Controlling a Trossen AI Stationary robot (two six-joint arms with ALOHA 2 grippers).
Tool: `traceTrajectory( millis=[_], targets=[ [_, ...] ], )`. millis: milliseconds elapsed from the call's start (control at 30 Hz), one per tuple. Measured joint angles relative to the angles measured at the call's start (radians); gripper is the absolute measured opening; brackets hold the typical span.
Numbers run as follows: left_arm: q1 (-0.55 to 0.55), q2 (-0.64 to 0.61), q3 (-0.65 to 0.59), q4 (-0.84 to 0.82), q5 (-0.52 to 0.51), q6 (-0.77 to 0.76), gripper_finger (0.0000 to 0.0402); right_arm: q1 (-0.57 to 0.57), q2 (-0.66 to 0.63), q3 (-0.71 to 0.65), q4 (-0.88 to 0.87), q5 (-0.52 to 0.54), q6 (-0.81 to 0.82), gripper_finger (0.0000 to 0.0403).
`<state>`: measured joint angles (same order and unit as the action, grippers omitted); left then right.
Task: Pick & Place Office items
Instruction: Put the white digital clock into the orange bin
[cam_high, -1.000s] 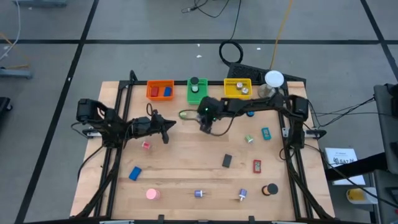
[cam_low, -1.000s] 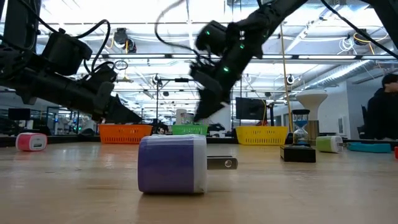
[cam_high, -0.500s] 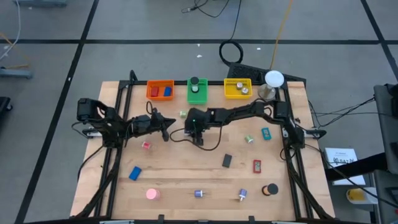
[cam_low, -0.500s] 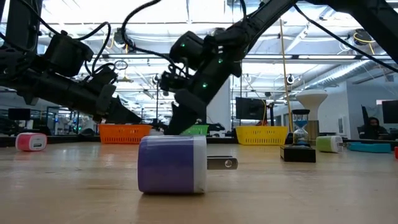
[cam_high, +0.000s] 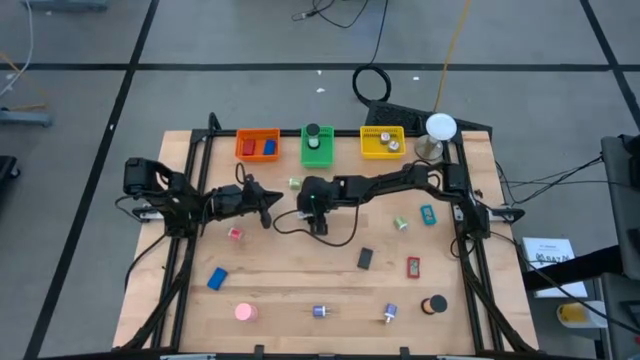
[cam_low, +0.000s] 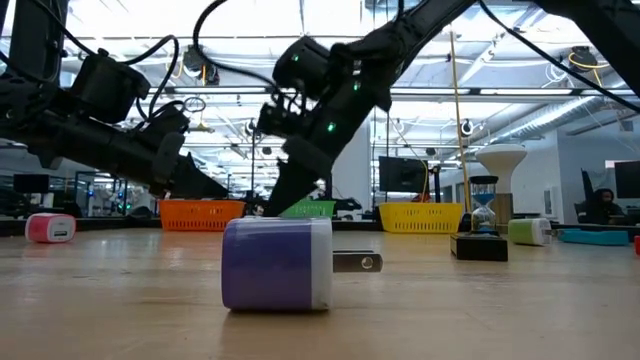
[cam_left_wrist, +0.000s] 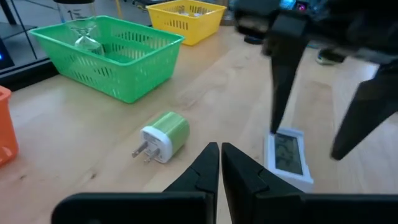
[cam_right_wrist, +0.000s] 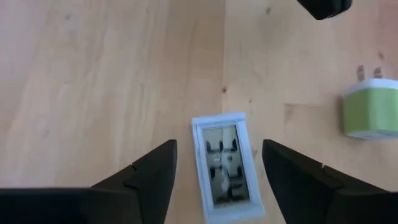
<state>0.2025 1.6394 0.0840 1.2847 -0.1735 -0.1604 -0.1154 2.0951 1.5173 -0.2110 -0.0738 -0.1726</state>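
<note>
High view shows a pale wooden table (cam_high: 290, 270) on a grey floor crossed by dark lines. Along its far edge stand an orange bin (cam_high: 257, 145), a green bin (cam_high: 317, 146) and a yellow bin (cam_high: 382, 142), with a white-domed stand (cam_high: 439, 128) beside the yellow one. The right gripper (cam_high: 314, 218) reaches across to the table's middle, its fingers spread wide on either side of a small white-framed digital display (cam_right_wrist: 224, 167) lying flat on the wood; they are not touching it. Just beside it lies a green-and-white plug adapter (cam_left_wrist: 163, 135). The left gripper (cam_high: 266, 210) hovers near, fingers pressed together and empty.

Other office items lie scattered toward the near edge: a blue block (cam_high: 217, 278), a pink round piece (cam_high: 244, 312), a purple-and-white plug adapter (cam_low: 278, 262), a black block (cam_high: 365, 259), a red piece (cam_high: 413, 266) and a black round piece (cam_high: 435, 304). Low view looks into a hall with ceiling lights and beams; an hourglass (cam_low: 482, 220) stands on the table.
</note>
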Motion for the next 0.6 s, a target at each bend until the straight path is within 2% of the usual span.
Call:
traceTrajectory(
  millis=[100, 200, 333, 433, 533, 600],
  targets=[
    [0.0, 0.0, 0.008, -0.001, 0.0, -0.01, 0.0019, 0.0, -0.038, -0.002, -0.029, 0.0, 0.006, 0.0233],
    [0.0, 0.0, 0.022, -0.002, 0.001, -0.025, 0.0019, -0.002, -0.104, -0.063, -0.034, 0.027, -0.011, 0.0205],
    [-0.001, 0.0, 0.046, -0.003, 0.043, -0.045, 0.0019, -0.022, -0.209, -0.229, 0.098, 0.048, -0.028, 0.0136],
    [-0.001, 0.0, 0.077, -0.024, 0.096, -0.059, 0.0019, -0.04, -0.286, -0.375, 0.278, 0.047, -0.023, 0.0077],
    [-0.002, 0.0, 0.13, -0.128, 0.156, -0.074, 0.0019, -0.056, -0.357, -0.506, 0.448, 0.047, 0.007, 0.0021],
    [-0.009, 0.0, 0.178, -0.223, 0.17, -0.09, 0.0019, -0.063, -0.411, -0.593, 0.534, 0.047, 0.038, 0.0007]
  ],
)
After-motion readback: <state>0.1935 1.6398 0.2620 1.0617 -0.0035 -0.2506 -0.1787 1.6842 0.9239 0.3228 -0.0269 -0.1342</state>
